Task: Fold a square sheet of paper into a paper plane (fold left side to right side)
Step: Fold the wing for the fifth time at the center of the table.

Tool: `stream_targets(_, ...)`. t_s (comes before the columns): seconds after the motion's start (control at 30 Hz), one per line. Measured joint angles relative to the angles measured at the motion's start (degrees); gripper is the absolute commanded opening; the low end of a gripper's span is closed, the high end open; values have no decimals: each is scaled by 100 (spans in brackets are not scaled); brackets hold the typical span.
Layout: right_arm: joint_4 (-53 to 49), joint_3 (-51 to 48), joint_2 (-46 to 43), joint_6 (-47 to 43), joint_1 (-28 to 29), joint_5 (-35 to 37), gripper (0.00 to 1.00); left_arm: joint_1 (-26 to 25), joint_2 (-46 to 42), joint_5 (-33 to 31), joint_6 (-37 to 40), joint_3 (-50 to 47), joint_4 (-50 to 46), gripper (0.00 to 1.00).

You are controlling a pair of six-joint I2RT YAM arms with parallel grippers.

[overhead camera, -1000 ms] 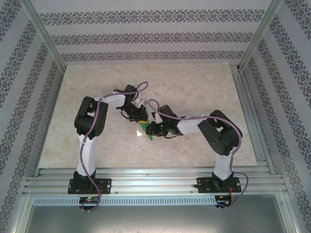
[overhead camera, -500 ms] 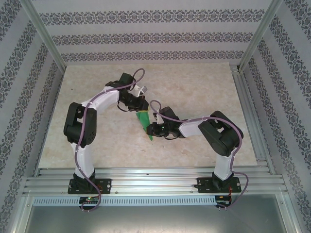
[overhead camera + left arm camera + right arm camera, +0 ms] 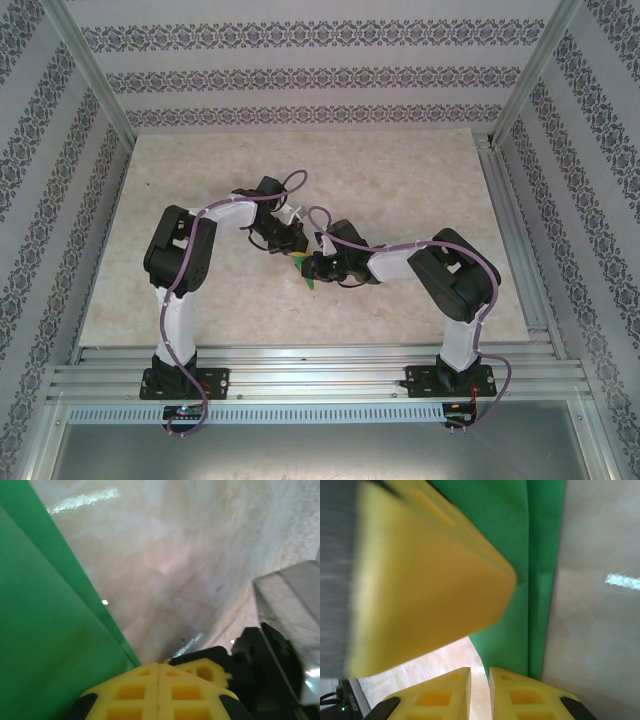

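Marbled tabletop (image 3: 400, 170) lies beneath both arms. Left gripper (image 3: 158, 672) is closed, its pads pressed together just beside the folded green paper (image 3: 45, 630). Right gripper (image 3: 480, 677) stands almost closed at the paper's near end — whether it pinches the sheet, I cannot tell. Layers and one long crease show already — the shape is narrow, but the last wing folds seem left to do.

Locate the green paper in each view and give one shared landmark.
Top external: green paper, small sliver mid-picture.
Left wrist: fills the left side.
Right wrist: vertical band right of centre.
Shared landmark: marbled tabletop beside it.
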Motion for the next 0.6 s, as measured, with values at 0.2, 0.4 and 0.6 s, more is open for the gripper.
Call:
stream_targets(0.2, -236, 107, 0, -39, 61, 151, 18, -2, 389, -127, 24, 205, -55, 6)
stream_targets(0.4, -330, 133, -13, -118, 98, 256, 18, -2, 573, -271, 111, 588, -175, 7)
stream_targets(0.6, -337, 131, -13, -146, 105, 260, 18, 63, 721, -302, 199, 861, -323, 8)
